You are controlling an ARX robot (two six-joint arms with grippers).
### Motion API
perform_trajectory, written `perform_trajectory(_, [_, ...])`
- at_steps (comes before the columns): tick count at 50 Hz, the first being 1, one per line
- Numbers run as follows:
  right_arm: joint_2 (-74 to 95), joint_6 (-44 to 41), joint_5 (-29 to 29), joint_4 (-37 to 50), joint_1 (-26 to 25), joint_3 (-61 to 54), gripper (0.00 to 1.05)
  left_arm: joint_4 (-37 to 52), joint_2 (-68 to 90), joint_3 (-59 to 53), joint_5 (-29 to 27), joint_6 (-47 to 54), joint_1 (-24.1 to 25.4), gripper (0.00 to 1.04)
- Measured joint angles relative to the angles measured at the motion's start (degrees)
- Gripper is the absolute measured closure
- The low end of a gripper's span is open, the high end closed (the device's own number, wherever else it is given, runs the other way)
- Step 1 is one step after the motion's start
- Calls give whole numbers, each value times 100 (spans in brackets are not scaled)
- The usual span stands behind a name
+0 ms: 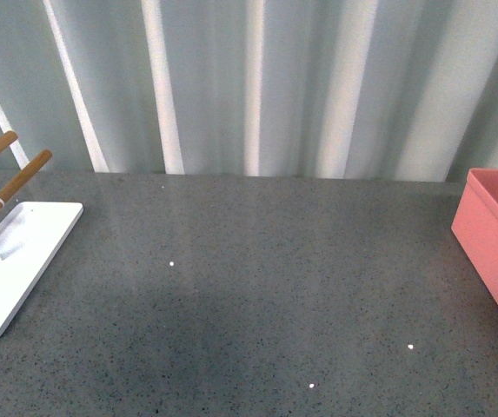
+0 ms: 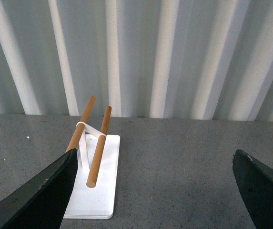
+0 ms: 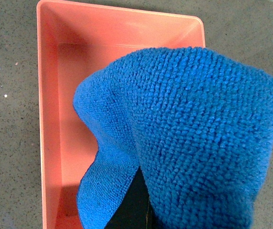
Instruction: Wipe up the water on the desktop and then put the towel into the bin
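In the right wrist view my right gripper (image 3: 141,210) is shut on the bright blue towel (image 3: 193,133), which hangs bunched over the open salmon-pink bin (image 3: 48,119). The towel hides most of the gripper; only a dark finger shows below it. The bin's inside looks bare where it shows. In the front view the bin (image 1: 496,243) stands at the far right on the dark grey speckled desktop (image 1: 249,287); neither arm shows there. In the left wrist view my left gripper (image 2: 157,191) is open and empty above the desktop (image 2: 174,167), its dark fingers (image 2: 36,195) wide apart.
A white rack base with wooden bars (image 1: 9,252) stands at the left of the desktop; it also shows in the left wrist view (image 2: 91,143). A pleated pale curtain (image 1: 257,87) closes off the back. A few bright specks (image 1: 171,264) lie on the desktop.
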Motion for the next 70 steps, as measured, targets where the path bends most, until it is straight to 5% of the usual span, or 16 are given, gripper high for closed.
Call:
perform_trajectory(6, [160,87,26,92,-33,-42,96,0,0,0,0,0,0,7])
perform_trajectory(34, [229,155,28,107,-33,-66,5,0,0,0,0,0,0,7])
perform_trajectory(40, [229,166,-2,136,-35,-76,7,0,0,0,0,0,0,7])
perform_trajectory(47, [-284,1023,-1851,3738,-96,-1825,26,0,0,0,-22,0,0,7])
perform_trajectory(53, [-660,1314,-2026,6581,74,-3198,44,0,-2,0,0,0,0,7])
perform_trajectory(56, [-901,1384,-1974,7340,164,-3600,53,0,-2,0,2,2,0,7])
perform_trajectory(70, [-1950,1473,-1611,7967,542,-5012,100,0,-2,0,0,2,0,7])
